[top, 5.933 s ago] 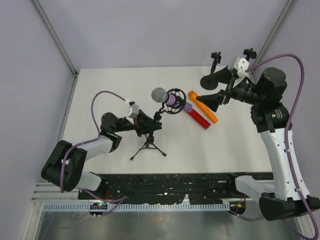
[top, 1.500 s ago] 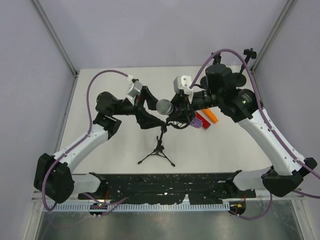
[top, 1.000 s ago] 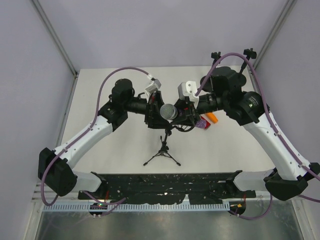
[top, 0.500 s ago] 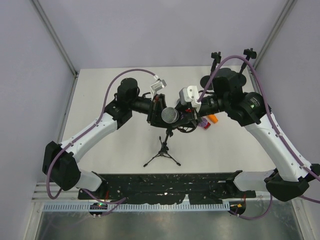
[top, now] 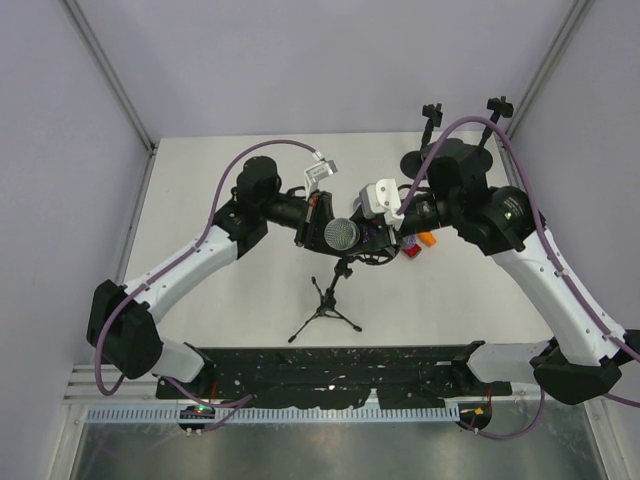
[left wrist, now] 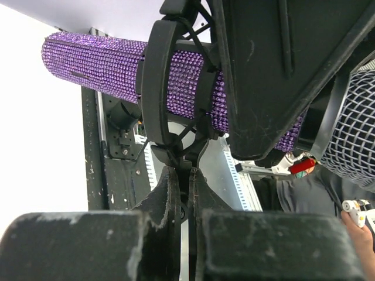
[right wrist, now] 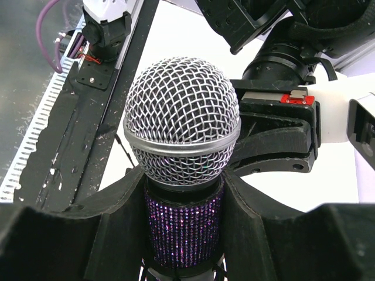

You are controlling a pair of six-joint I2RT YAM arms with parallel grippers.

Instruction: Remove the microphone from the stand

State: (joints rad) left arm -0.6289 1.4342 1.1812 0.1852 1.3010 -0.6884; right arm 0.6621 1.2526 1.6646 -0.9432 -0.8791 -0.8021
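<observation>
The microphone (right wrist: 181,126) has a silver mesh head and a glittering purple body (left wrist: 99,58). It sits in the black ring mount (left wrist: 153,88) at the top of the small tripod stand (top: 329,292). My right gripper (right wrist: 184,231) is shut on the purple body just below the head, one finger on each side. My left gripper (left wrist: 187,178) is shut on the thin stem of the stand right under the ring mount. In the top view both grippers, left (top: 320,220) and right (top: 370,236), meet at the microphone head (top: 342,234) above the table.
An orange and a red object (top: 420,240) lie on the table behind my right gripper. A round black base (top: 412,162) and two black clamps (top: 432,110) stand at the back right. A black panel (top: 330,365) runs along the near edge.
My left gripper's jaws have closed onto the stand's stem under the mount. Both grippers have come together at the microphone. The right gripper has closed on the purple body.
</observation>
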